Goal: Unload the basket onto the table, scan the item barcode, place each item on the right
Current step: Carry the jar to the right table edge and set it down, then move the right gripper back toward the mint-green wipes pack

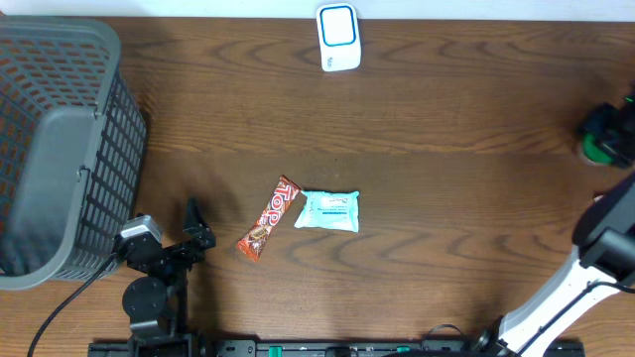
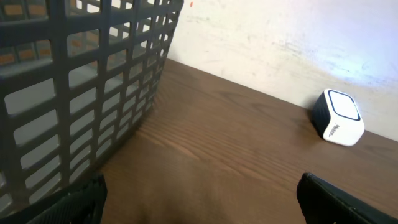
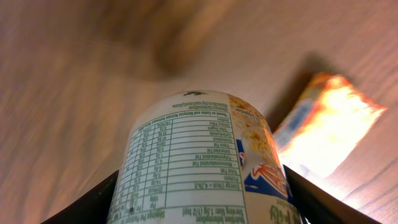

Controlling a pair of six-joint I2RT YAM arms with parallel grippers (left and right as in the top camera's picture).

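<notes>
A white cylindrical container [image 3: 199, 162] with a green-printed nutrition table fills the right wrist view. My right gripper [image 3: 199, 208] is shut on it, one dark finger [image 3: 87, 205] against each side. Overhead, that gripper [image 1: 605, 134] is at the table's far right edge, with a green part of the container showing. The white scanner with a blue face [image 1: 338, 38] stands at the back centre and also shows in the left wrist view as the scanner [image 2: 339, 117]. My left gripper [image 2: 211, 208] is open over bare wood near the front left [image 1: 193, 230], holding nothing.
A grey plastic basket [image 1: 60, 139] fills the left side, close to the left arm. A red-brown candy bar [image 1: 269, 218] and a light blue packet [image 1: 328, 210] lie mid-table. A bright orange packet [image 3: 326, 124] lies just beyond the held container.
</notes>
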